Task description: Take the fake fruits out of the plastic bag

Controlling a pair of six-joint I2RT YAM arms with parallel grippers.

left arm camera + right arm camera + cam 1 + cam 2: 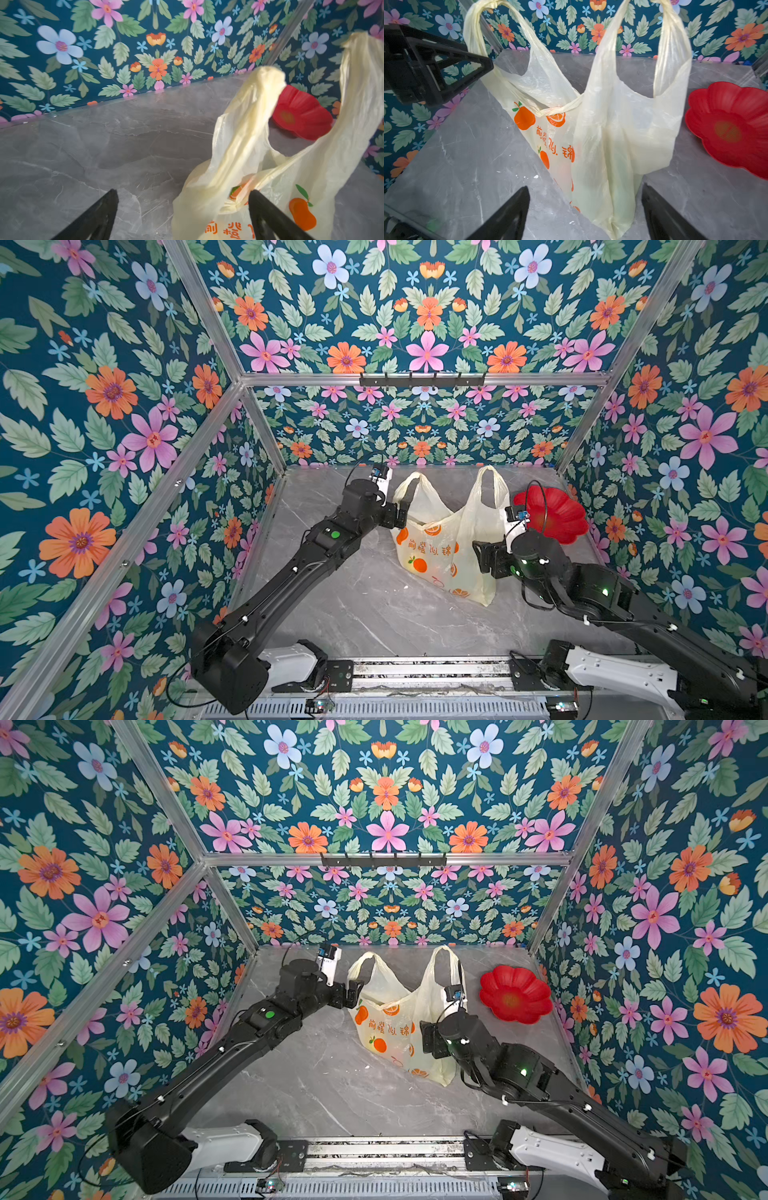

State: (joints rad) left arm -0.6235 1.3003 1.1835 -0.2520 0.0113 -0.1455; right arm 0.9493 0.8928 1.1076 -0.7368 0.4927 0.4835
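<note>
Holding left gripper (pixel 400 512) and right gripper (pixel 485 558) spread wide, gripping nothing, beside plastic bag (pixel 440 547) standing mid-table, fake fruits hiding inside. Risking pinching thin film instead of fruit, dragging or toppling bag.

Bright, even overhead light left only soft shadows on the grey marble-patterned tabletop (pixel 374 614), while the thin translucent cream-yellow plastic bag (pixel 239 128) looked slightly blurred in both wrist views.

orange printed characters 前程似锦, on the plastic bag (pixel 442 549) side
</note>
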